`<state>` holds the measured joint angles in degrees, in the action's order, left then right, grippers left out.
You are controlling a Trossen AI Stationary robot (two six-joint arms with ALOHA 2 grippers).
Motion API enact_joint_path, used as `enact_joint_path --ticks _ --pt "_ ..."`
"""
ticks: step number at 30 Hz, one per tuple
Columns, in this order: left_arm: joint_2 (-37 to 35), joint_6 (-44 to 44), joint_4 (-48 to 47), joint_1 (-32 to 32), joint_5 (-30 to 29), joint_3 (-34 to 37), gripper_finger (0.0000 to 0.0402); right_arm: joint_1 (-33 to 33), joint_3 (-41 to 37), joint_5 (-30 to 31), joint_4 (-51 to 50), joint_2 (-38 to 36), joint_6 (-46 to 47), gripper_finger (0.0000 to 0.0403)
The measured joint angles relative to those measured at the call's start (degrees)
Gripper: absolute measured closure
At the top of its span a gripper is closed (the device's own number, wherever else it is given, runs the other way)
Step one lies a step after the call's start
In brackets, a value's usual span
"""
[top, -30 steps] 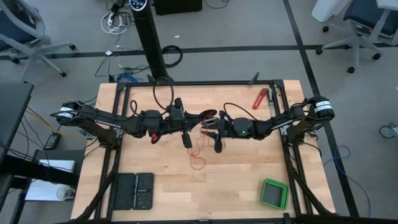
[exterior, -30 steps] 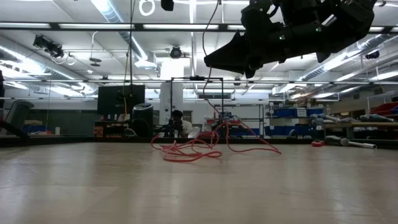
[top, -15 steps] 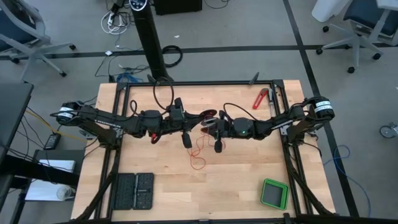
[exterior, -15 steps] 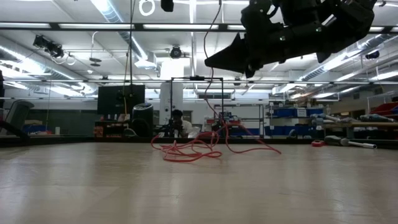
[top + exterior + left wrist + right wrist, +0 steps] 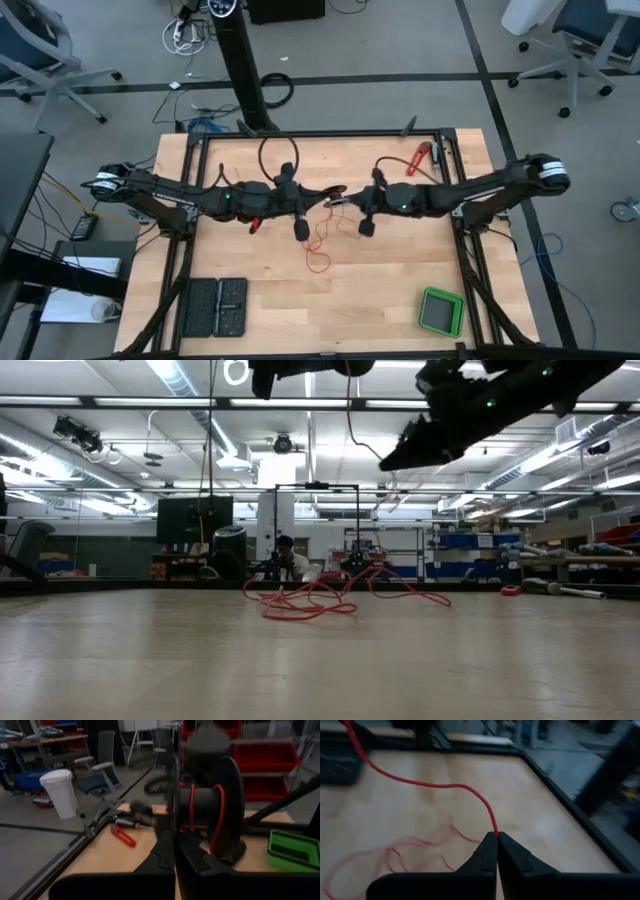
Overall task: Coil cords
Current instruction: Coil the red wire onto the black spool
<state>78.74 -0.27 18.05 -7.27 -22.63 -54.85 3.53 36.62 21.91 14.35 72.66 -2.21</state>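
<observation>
The cord is a thin red wire. Part of it is wound on a dark spool (image 5: pixel 205 812), and the rest lies in loose loops on the table's middle (image 5: pixel 318 250), also seen in the low view (image 5: pixel 305 600). My left gripper (image 5: pixel 325 195) (image 5: pixel 175 847) is shut on the spool, above the table's middle. My right gripper (image 5: pixel 346 201) (image 5: pixel 496 837) is just right of it, shut on a strand of the wire. Both grippers are held high above the table. My left gripper pinches the rim of the spool's nearer flange (image 5: pixel 175 815) between its two fingers, coming roughly level from the table's left. The spool is lifted clear of the table, with red turns (image 5: pixel 192 805) round its hub. My right gripper pinches one strand of the red wire (image 5: pixel 494 831) between its fingertips, coming from the table's right and slanting a little down. The strand rises away from the fingers in a slack curve (image 5: pixel 420 784). More wire lies in loops on the table below (image 5: pixel 395 852).
A red-handled tool (image 5: pixel 420 158) lies at the far right. A green box (image 5: pixel 441 312) stands near the right front corner. Two black trays (image 5: pixel 217 308) lie at the left front. A black frame (image 5: pixel 320 135) borders the table. A person shows far off in the low view (image 5: pixel 285 555).
My right gripper has moved toward the table's right edge, away from the spool, with its arm stretching out straighter. The strand went along with it. The loops on the table have kept their place, and my left gripper has sunk a little.
</observation>
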Motion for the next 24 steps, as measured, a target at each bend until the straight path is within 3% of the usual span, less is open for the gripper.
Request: enact_joint_path --ticks 4,9,16,24 --pt "-0.2 0.0 -2.6 0.0 -0.1 0.0 0.0400 0.1 0.0 5.6 -10.2 -6.8 0.1 0.0402" --pt "-0.7 0.4 -7.2 0.0 -2.7 0.0 0.0400 0.6 0.0 7.5 -16.1 -14.8 1.0 0.0402" --pt "-0.7 1.5 -15.1 0.2 -5.2 0.0 0.0400 3.6 0.0 12.8 -16.8 -22.3 0.6 0.0403" --pt "-0.8 1.5 -19.5 0.5 -5.6 0.0 0.0400 8.0 0.0 16.2 -10.8 -24.0 -1.1 0.0403"
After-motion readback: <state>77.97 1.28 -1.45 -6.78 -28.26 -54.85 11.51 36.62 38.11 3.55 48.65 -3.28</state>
